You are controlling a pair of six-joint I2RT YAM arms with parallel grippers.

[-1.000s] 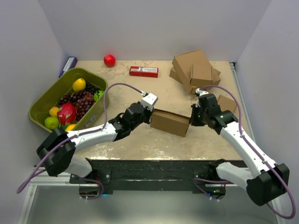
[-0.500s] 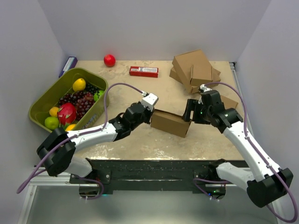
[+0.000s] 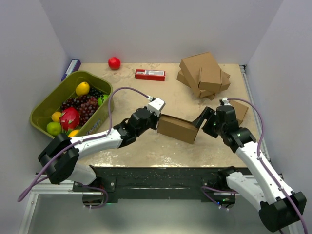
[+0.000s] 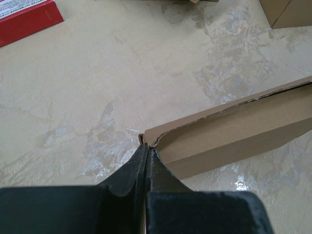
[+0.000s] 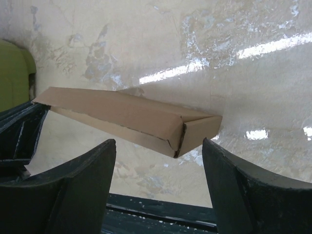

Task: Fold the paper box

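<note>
The paper box point(image 3: 178, 128) is a thin brown cardboard box in the middle of the table, with a gap along its top edge. My left gripper point(image 3: 158, 120) is shut on its left corner; in the left wrist view the black fingertips point(image 4: 147, 146) pinch the cardboard edge of the box point(image 4: 234, 131). My right gripper point(image 3: 204, 119) stands open just right of the box's right end, not touching it. In the right wrist view the box point(image 5: 131, 117) hangs tilted above the table, beyond my right gripper point(image 5: 158, 143), with nothing between the fingers.
A green basket point(image 3: 44, 105) of fruit sits at the left. A red ball point(image 3: 114, 63) and a red packet point(image 3: 149, 74) lie at the back. A pile of cardboard boxes point(image 3: 202, 73) stands back right, a small brown box point(image 3: 239, 109) beside my right arm.
My right gripper opened, let go of the box's right end and turned. The left gripper and the box stayed in place.
</note>
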